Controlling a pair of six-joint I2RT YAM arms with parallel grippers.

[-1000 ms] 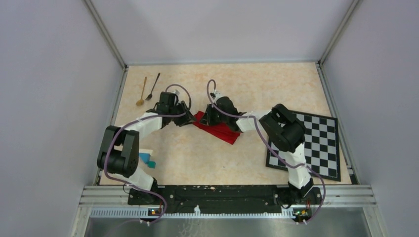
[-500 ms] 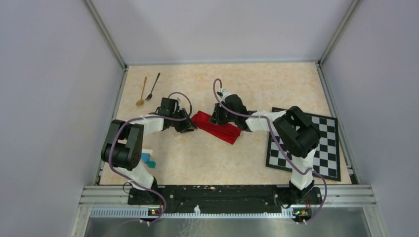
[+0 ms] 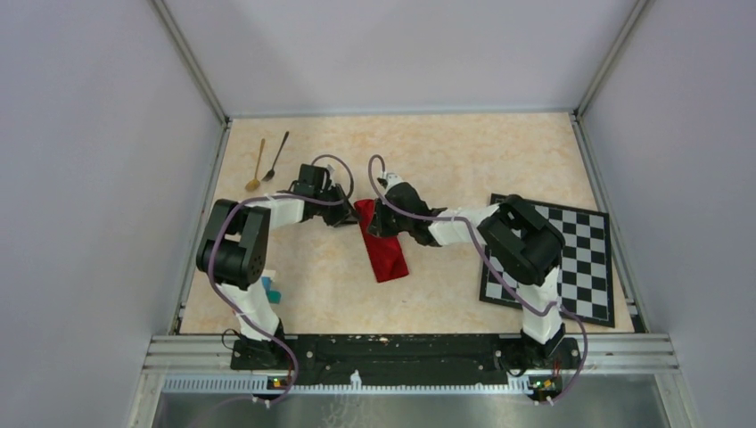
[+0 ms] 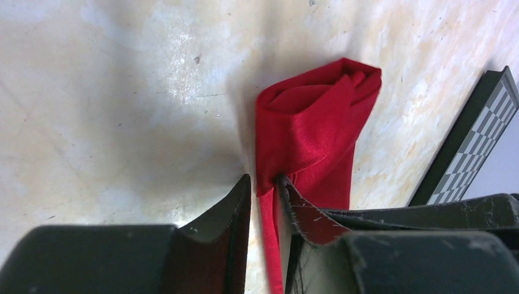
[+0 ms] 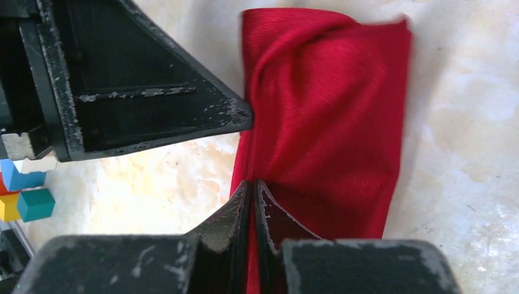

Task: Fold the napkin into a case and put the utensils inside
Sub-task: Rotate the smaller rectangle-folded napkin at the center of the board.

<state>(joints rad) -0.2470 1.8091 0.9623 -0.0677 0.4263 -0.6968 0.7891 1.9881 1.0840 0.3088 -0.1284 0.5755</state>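
The red napkin lies folded as a narrow strip in mid-table, its long axis running toward the near edge. My left gripper is part open at its far left corner; the left wrist view shows the cloth between the jaws. My right gripper is shut on the napkin's left edge, short of the far end; the right wrist view shows the cloth clamped between its closed jaws. The gold spoon and the black spoon lie side by side at the far left.
The black-and-white chequered mat lies at the right, under the right arm. Small coloured blocks sit near the left arm's base, also in the right wrist view. Side walls border the table.
Both grippers have come together near the napkin's far end, and the strip has swung from lying slanted across the table to pointing toward the near edge.
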